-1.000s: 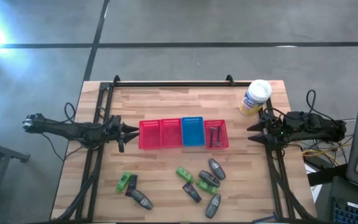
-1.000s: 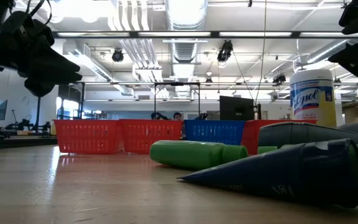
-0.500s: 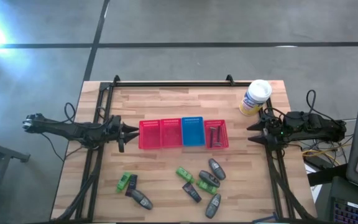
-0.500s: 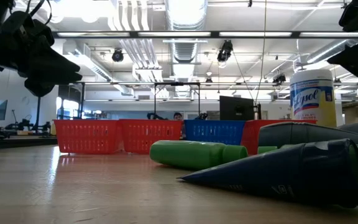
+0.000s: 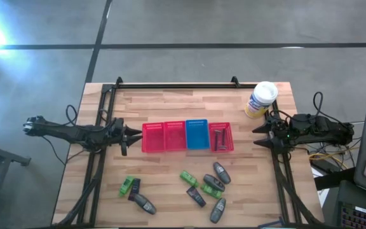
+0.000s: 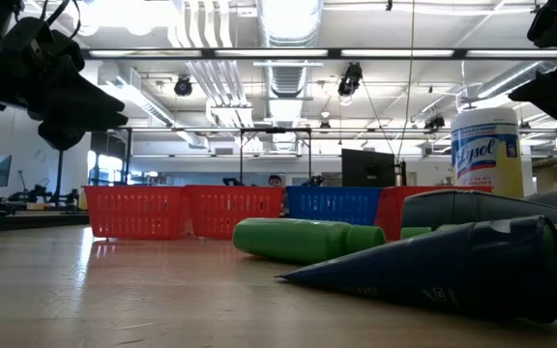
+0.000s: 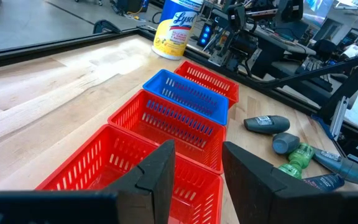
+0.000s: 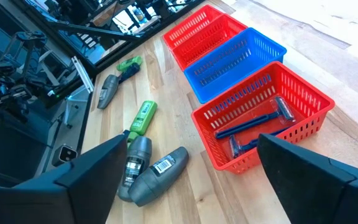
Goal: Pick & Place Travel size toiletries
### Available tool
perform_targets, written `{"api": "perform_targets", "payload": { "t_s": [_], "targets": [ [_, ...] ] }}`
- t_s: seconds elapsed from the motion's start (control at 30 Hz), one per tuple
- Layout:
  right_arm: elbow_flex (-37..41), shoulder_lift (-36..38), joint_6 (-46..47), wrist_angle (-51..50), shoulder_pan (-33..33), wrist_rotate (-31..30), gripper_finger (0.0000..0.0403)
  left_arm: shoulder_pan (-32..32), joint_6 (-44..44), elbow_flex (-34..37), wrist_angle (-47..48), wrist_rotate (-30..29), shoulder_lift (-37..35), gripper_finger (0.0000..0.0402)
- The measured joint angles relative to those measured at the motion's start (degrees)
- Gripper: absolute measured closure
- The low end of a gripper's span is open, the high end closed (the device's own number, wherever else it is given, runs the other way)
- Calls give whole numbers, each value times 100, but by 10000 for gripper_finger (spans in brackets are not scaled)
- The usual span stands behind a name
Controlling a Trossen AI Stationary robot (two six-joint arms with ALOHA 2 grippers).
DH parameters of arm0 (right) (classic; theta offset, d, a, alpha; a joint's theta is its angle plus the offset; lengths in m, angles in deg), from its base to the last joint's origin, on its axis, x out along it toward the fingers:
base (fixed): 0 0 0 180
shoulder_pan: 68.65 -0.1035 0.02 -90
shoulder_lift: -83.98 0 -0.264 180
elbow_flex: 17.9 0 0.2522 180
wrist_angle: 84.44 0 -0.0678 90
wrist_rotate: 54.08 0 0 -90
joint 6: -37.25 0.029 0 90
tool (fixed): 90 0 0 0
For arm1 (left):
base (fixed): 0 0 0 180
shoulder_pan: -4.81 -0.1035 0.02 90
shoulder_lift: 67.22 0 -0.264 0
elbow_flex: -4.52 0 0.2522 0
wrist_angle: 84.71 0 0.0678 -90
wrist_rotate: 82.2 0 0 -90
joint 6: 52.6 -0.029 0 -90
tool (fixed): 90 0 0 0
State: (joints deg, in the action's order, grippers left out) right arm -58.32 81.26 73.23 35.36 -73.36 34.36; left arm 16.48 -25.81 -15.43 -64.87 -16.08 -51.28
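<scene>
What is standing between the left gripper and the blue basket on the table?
Two red baskets stand side by side between the left gripper and the blue basket, seen in the high view; the left wrist view shows them empty.

green tubes (image 5: 189, 178), grey bottles (image 5: 221, 172), razors (image 8: 253, 127) in basket

Four baskets (image 5: 187, 137) sit in a row mid-table, razors (image 5: 219, 138) in the rightmost; toiletries (image 5: 205, 189) lie scattered nearer; left gripper (image 5: 134, 133) and right gripper (image 5: 257, 135) flank the row, fingers parted.
</scene>
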Motion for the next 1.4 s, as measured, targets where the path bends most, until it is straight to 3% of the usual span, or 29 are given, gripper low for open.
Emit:
{"api": "perform_targets", "payload": {
  "t_s": [1.4],
  "targets": [
    [-2,0,0,0,0,1,157,0,0,-1,0,0,0,264]
  ]
}}
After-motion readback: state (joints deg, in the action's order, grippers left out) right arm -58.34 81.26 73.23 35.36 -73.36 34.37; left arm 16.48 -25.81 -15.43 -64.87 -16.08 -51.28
